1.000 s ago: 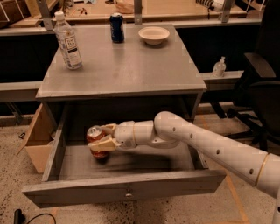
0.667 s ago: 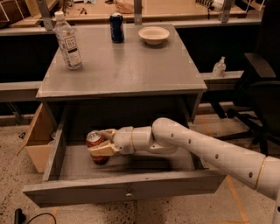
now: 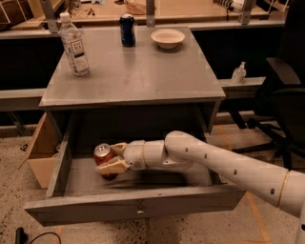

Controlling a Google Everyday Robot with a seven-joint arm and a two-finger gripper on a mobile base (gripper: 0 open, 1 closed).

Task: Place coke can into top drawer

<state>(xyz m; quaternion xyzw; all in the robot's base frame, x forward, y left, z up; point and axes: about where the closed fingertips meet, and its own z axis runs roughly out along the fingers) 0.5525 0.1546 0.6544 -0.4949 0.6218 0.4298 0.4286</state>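
Since the arm sank a notch over the last second, the open top drawer [image 3: 138, 205] now has the gripper [image 3: 110, 158] in its left half, releasing the one coke can [image 3: 102, 153] at or near the drawer floor. Above the drawer: one bottle [image 3: 75, 45], one bowl [image 3: 167, 38], one blue can [image 3: 127, 29].

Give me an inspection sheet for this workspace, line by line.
Surface: grey cabinet top, carrying only the clutter.
Job's things: coke can inside the open top drawer, left part.
Clutter: bottle, blue can, bowl on the cabinet top.
Gripper: gripper inside the drawer, fingers opening around the coke can.
Cables: dark cable on the floor, front left.
Surroundings: box left, chair right, workbench behind.
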